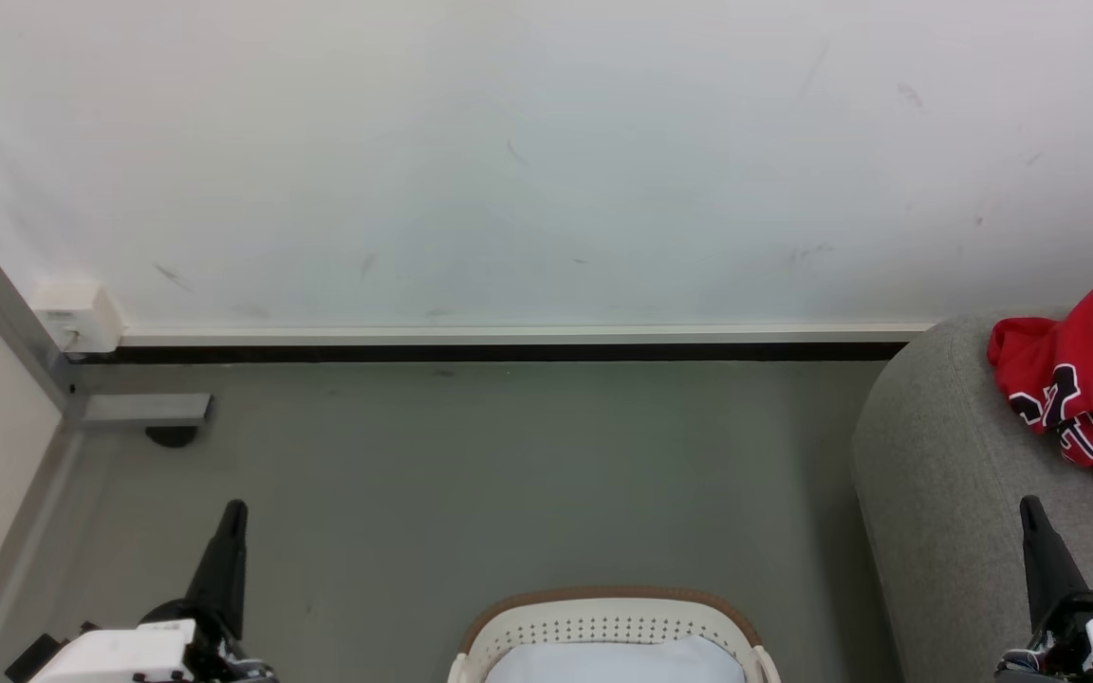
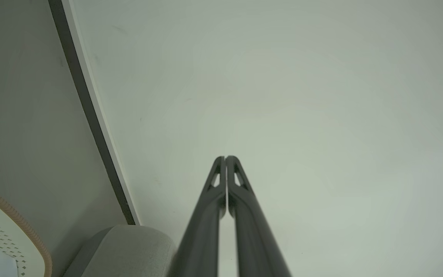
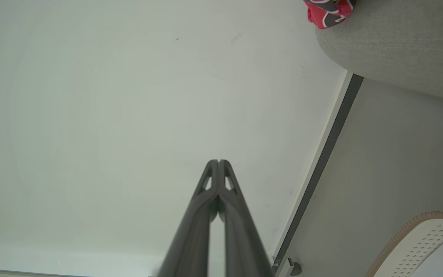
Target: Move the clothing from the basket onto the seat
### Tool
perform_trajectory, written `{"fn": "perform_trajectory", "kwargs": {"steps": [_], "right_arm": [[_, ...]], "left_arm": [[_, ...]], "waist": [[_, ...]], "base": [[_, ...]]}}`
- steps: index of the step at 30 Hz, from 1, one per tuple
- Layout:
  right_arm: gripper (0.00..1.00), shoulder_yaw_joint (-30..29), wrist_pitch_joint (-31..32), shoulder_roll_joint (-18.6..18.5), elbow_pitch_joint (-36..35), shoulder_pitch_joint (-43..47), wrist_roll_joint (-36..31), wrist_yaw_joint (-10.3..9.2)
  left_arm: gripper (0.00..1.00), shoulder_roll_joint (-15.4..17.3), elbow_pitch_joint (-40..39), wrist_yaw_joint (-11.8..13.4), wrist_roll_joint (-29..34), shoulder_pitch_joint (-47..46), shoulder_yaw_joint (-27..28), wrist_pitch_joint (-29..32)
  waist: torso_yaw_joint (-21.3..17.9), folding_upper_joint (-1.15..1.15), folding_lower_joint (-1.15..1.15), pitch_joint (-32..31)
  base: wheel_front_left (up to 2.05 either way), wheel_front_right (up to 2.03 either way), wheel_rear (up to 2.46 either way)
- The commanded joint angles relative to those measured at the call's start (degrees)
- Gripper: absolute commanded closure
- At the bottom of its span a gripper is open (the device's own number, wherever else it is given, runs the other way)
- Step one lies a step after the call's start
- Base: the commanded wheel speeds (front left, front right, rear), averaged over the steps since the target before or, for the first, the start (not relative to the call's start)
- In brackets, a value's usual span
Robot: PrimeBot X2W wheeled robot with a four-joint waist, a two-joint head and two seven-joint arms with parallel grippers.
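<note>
The red clothing [image 1: 1087, 379] with white and black markings lies crumpled on the grey seat [image 1: 945, 474] at the right edge of the head view; a corner of the clothing [image 3: 327, 11] shows on the seat [image 3: 398, 42] in the right wrist view. The white basket [image 1: 603, 631] with a brown rim stands on the floor at the bottom centre, with a pale blue-white cloth [image 1: 618, 662] inside. My left gripper [image 1: 233, 512] is at the lower left and my right gripper [image 1: 1030, 507] at the lower right over the seat's front. Both are shut and empty, the left gripper [image 2: 225, 157] and right gripper [image 3: 218, 161] aimed at the wall.
A white wall [image 1: 527, 161] with a dark baseboard [image 1: 509, 352] runs across the back. A grey metal post with a foot [image 1: 143, 410] and a white box [image 1: 80, 318] stand at the left. Grey floor [image 1: 509, 474] lies between basket and wall.
</note>
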Motion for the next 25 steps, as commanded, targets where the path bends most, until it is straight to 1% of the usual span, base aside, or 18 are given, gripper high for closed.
{"fn": "perform_trajectory", "kwargs": {"steps": [1,25], "right_arm": [[1.00,0.0,-0.1,-0.6,-0.1,-0.4,0.3,-0.12],[1.00,0.2,-0.4,-0.8,-0.2,-0.4,0.5,-0.12]], "left_arm": [[1.00,0.1,-0.2,0.2,-0.7,-0.5,0.1,0.2],[1.00,0.1,-0.2,0.2,-0.7,-0.5,0.1,0.2]], "waist": [[0.0,0.00,0.00,0.0],[0.0,0.00,0.00,0.0]], "base": [[0.00,0.00,0.00],[0.00,0.00,0.00]]}}
